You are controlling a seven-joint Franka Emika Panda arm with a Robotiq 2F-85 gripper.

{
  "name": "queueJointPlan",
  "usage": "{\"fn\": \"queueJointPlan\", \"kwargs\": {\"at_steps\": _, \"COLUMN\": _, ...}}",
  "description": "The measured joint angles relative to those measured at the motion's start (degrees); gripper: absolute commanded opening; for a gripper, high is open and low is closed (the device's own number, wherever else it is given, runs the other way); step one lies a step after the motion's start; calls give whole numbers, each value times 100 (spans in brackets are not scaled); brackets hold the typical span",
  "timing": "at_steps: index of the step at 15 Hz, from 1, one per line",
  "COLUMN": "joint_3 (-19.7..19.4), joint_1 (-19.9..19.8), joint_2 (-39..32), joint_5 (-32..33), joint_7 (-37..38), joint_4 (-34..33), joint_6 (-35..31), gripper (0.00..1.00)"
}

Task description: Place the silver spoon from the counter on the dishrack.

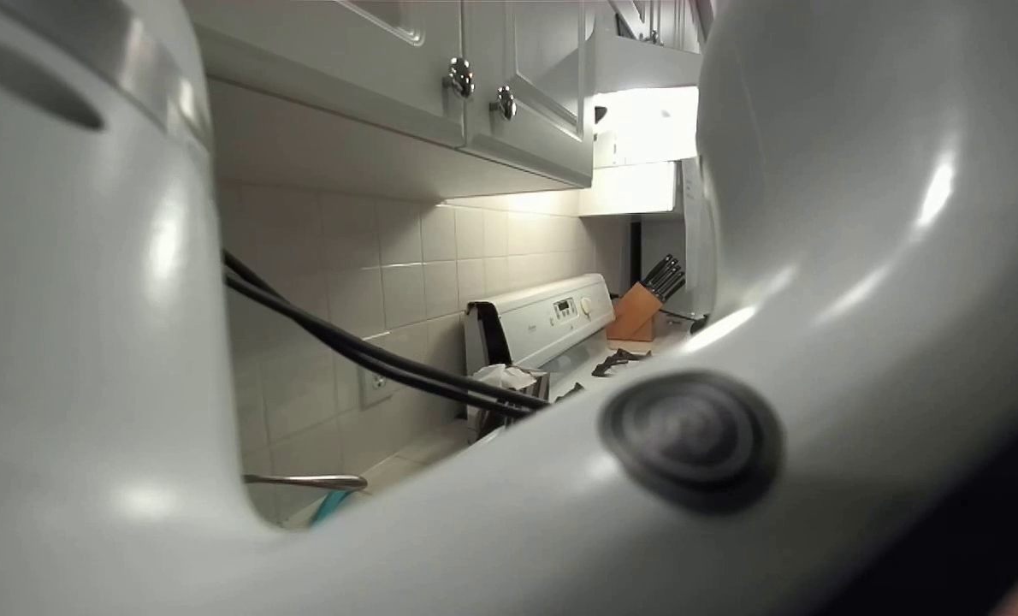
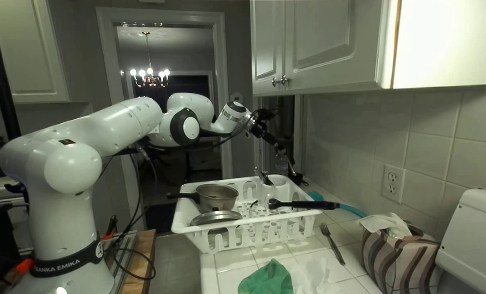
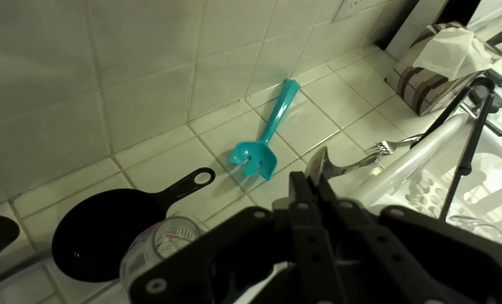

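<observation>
A kitchen with white cabinets [image 2: 324, 45], a tiled wall [image 2: 431, 118] and a white tiled counter [image 2: 230, 261]. Left to right in an exterior view: a white robot arm [image 2: 67, 171] reaches rightward past a doorway [image 2: 161, 18], where a lit chandelier [image 2: 150, 79] shows. On the counter stands a white dishrack [image 2: 275, 218] with a saucepan [image 2: 216, 200] and a metal lid [image 2: 216, 217] toward its left side. A green cloth [image 2: 267, 279] lies in front. Black tongs [image 2: 304, 205] rest across the dishrack's right rim; farther right are a fork [image 2: 333, 244] on the counter, a striped tissue box [image 2: 400, 261] and the white stove [image 2: 475, 241]. Left to right in the wrist view: a small black pan [image 3: 107, 236], a clear bottle [image 3: 162, 242], a turquoise slotted utensil [image 3: 255, 158] lying near the wall, then the robot's black fingers [image 3: 299, 188], pinching the silver spoon [image 3: 339, 170] at its bowl. The silver spoon is held up above the counter near the dishrack, its handle pointing right in this view.
</observation>
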State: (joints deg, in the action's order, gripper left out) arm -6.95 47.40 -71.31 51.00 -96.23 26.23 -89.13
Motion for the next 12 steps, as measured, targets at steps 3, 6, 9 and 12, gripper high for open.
{"fn": "queueJointPlan", "kwargs": {"at_steps": 3, "joint_3": -43, "joint_1": 6, "joint_2": 0, "joint_5": 0, "joint_7": 513, "joint_4": 0, "joint_6": 79, "gripper": 1}}
{"fn": "queueJointPlan", "kwargs": {"at_steps": 6, "joint_3": -77, "joint_1": 11, "joint_2": 0, "joint_5": 0, "joint_7": 682, "joint_4": 16, "joint_6": 103, "gripper": 5}}
{"fn": "queueJointPlan", "kwargs": {"at_steps": 9, "joint_3": -77, "joint_1": 9, "joint_2": 0, "joint_5": 0, "joint_7": 682, "joint_4": 33, "joint_6": 103, "gripper": 5}}
{"fn": "queueJointPlan", "kwargs": {"at_steps": 12, "joint_3": -77, "joint_1": 9, "joint_2": 0, "joint_5": 0, "joint_7": 682, "joint_4": 33, "joint_6": 102, "gripper": 5}}
